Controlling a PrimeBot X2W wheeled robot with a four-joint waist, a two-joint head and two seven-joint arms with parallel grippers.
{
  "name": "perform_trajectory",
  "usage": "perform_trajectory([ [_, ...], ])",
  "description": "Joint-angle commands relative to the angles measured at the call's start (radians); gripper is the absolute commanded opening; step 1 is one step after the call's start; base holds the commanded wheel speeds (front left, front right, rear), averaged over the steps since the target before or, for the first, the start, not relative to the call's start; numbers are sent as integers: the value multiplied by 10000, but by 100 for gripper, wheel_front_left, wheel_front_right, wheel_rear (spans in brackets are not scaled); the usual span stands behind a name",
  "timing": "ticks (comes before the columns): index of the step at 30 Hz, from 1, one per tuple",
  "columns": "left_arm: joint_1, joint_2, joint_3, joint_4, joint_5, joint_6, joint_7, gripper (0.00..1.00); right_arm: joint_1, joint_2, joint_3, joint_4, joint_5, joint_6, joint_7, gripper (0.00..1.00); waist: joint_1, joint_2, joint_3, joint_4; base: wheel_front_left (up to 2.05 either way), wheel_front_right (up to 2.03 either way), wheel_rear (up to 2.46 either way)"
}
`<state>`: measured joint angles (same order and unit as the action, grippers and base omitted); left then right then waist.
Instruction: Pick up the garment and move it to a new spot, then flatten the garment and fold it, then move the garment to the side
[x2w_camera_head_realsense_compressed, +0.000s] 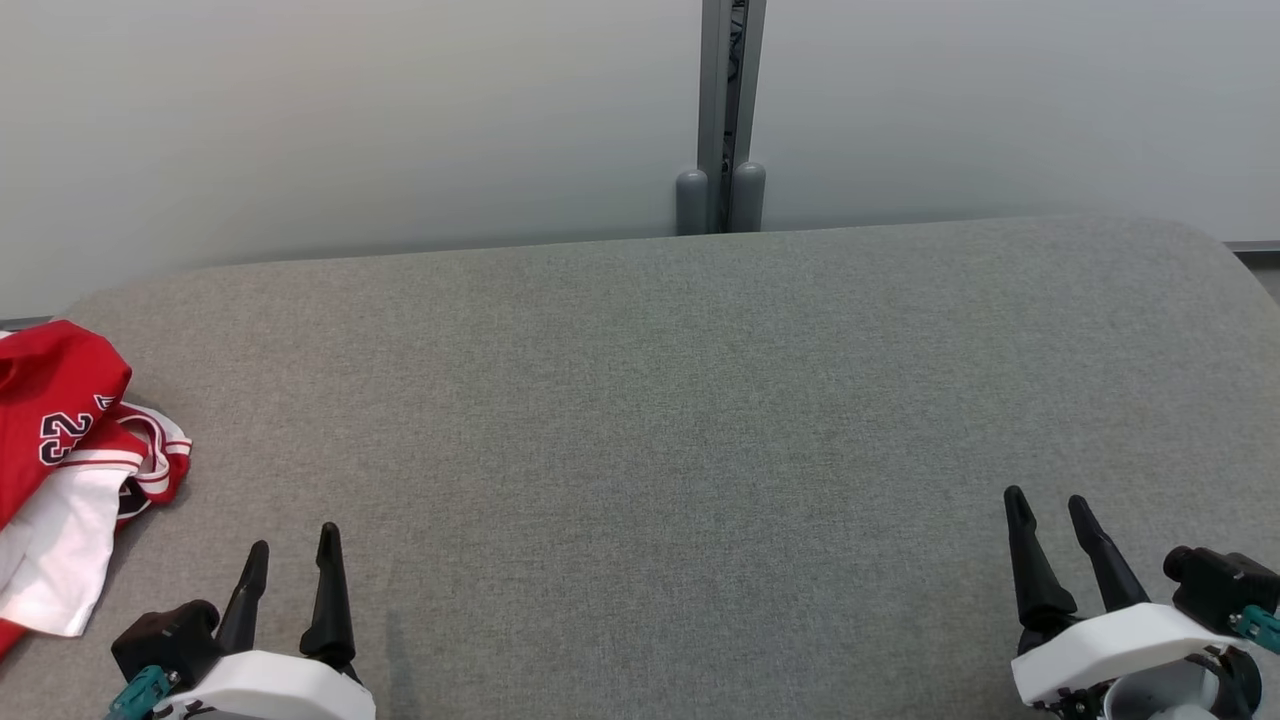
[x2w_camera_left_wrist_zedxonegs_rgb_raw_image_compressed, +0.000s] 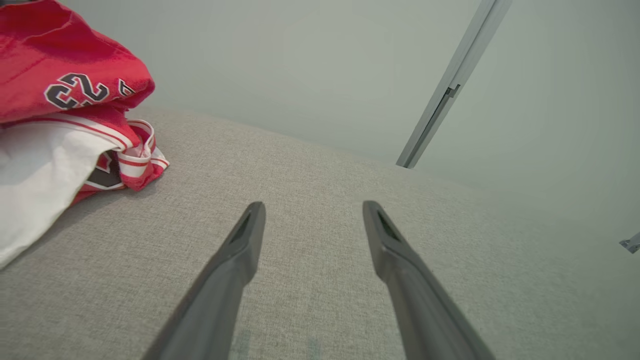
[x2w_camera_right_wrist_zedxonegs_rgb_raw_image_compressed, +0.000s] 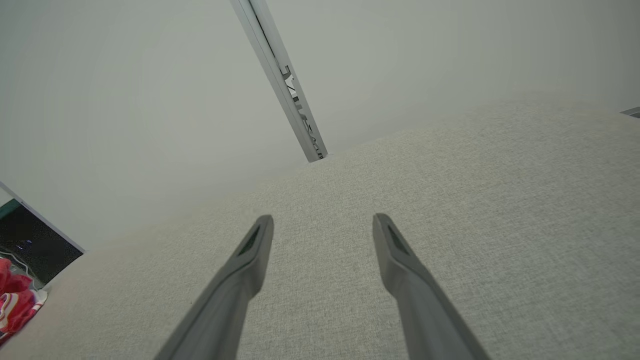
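Nearest the robot, the left gripper (x2w_camera_head_realsense_compressed: 293, 540) and the right gripper (x2w_camera_head_realsense_compressed: 1047, 500) sit over the near edge of the grey tabletop (x2w_camera_head_realsense_compressed: 700, 400). Both have their fingers spread wide with nothing between them. The garment (x2w_camera_head_realsense_compressed: 60, 420), red and white with a number on it, lies bunched at the tabletop's left edge. It is just beyond and to the left of the left gripper and well apart from the right one, and part of it runs out of the head view.

Because the garment is heaped rather than flat, the pickup looks like the step in hand, and it has not yet begun. The left gripper is the natural one for it. It should swing left and come down on a raised fold of the red cloth rather than on the loose white flap. It should close only once cloth sits deep between the fingers, so the whole heap lifts instead of one layer sliding off. The bare middle of the tabletop gives room to set the garment down and spread it, and the right gripper could take a second edge there.

Both arms enter from the lower corners of the head view, with fingers pointing forward at a shallow angle over the cloth surface and leaning slightly toward each other. Beyond the tabletop's far edge stand a pale wall (x2w_camera_head_realsense_compressed: 400, 120) and a grey post (x2w_camera_head_realsense_compressed: 722, 120).
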<state>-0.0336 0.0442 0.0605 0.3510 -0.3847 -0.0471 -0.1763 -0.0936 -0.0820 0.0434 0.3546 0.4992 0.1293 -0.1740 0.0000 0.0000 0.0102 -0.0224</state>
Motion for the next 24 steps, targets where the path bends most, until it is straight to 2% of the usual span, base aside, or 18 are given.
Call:
perform_trajectory([
  [1,-40,66,56,-28,338,80,-102,100,-158,-93,40,-6,-309,17,-130,100,0,0,-8,-6,0,0,0],
  [24,98,80,-20,-79,2321,261,-571,100,-115,18,-78,-31,-2342,20,-600,100,0,0,-63,-38,0,0,0],
])
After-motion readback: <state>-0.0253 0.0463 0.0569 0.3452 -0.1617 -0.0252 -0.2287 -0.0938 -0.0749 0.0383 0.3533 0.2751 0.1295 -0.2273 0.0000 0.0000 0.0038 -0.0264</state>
